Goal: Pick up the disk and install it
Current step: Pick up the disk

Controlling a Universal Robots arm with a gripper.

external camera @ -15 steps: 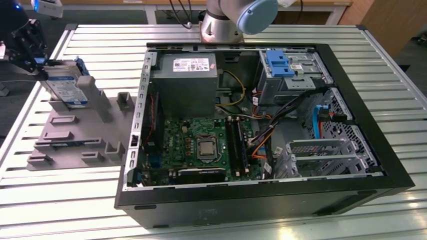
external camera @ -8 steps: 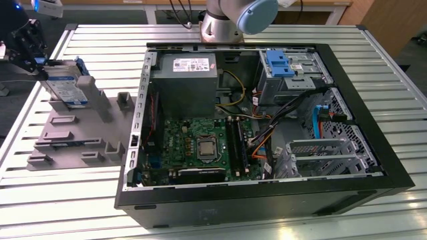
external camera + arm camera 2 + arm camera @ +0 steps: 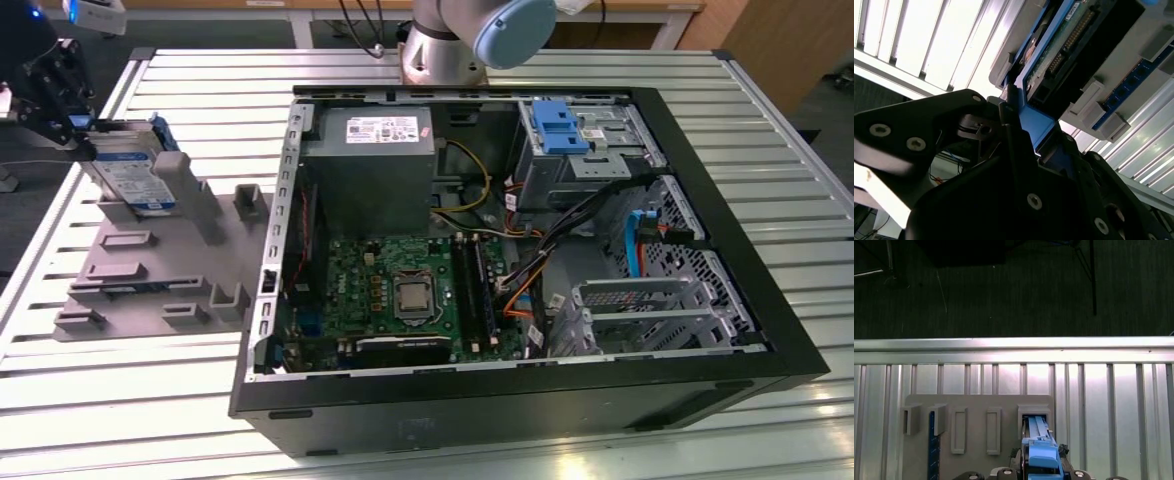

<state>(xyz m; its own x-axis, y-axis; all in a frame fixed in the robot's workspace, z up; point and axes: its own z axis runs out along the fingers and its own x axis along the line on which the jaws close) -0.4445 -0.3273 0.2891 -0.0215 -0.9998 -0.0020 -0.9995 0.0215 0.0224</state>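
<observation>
The disk (image 3: 131,170) is a flat silver drive with a white-and-blue label and blue side rails. It stands on edge, slightly tilted, at a slot of the grey fixture plate (image 3: 147,270) on the exterior view's left. My black gripper (image 3: 80,135) is at its upper edge, shut on the blue rail. In the second wrist view the fingers (image 3: 1008,117) press on the blue rail, and the disk's (image 3: 1064,45) green circuit board shows beyond them. In the first wrist view the disk's blue rail (image 3: 1040,440) sits in the gripper (image 3: 1041,462), over a fixture slot (image 3: 1033,416).
An open black computer case (image 3: 787,330) lies on the slatted metal table (image 3: 200,70). It holds a grey power supply (image 3: 367,165), a motherboard (image 3: 400,290), a blue bracket with metal cage (image 3: 554,125) and a drive cage (image 3: 654,310). The arm's base (image 3: 447,50) stands behind.
</observation>
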